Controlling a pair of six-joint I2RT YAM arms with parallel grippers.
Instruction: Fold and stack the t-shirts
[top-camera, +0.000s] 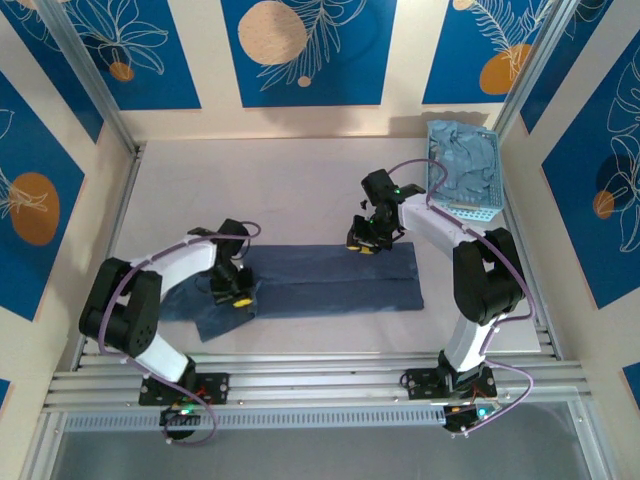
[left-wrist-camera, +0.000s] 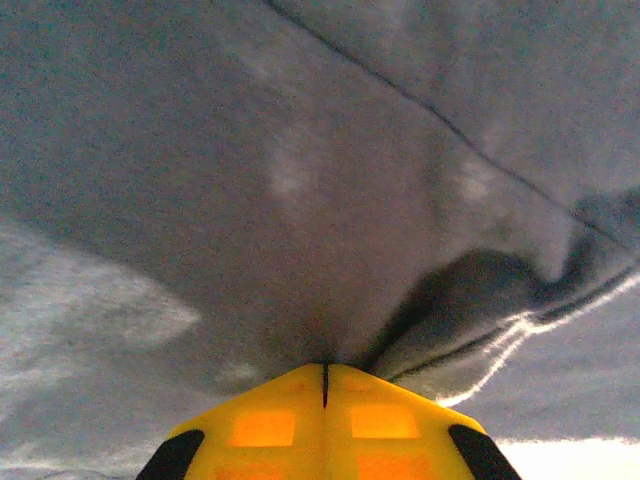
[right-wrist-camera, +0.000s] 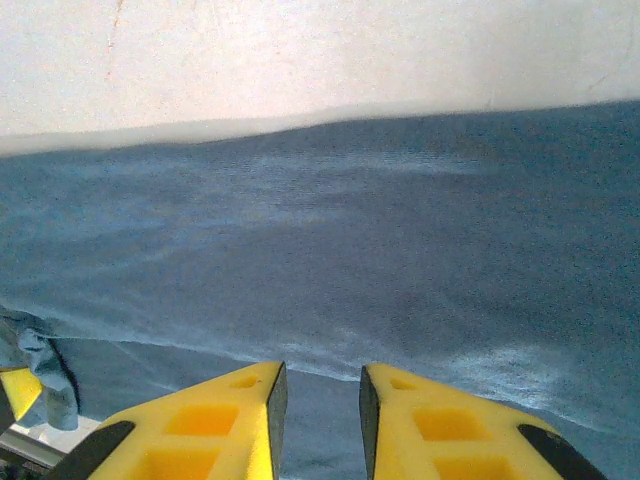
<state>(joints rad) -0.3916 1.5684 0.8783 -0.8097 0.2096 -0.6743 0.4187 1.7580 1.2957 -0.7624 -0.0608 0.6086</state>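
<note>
One dark slate-blue t-shirt (top-camera: 330, 282) is part-folded, pinched by the clenched left gripper (top-camera: 241, 300); the right gripper (top-camera: 364, 247) grasps no cloth. Unfolded, the pale sky-blue t-shirts (top-camera: 465, 160) are left in the basket (top-camera: 470, 212).

A: Overhead view bright, even, sharp; light from above, soft shadows on the table (top-camera: 300, 180).
B: Noted. Left wrist view dim, grainy, soft all over; dark t-shirt (left-wrist-camera: 300, 200) smeared with pale patches, white glare strip bottom right.
A: Right wrist view brighter; table washed out up top, cloth fuzzy, 2 yellow fingertips (right-wrist-camera: 200, 420) blurred.
</note>
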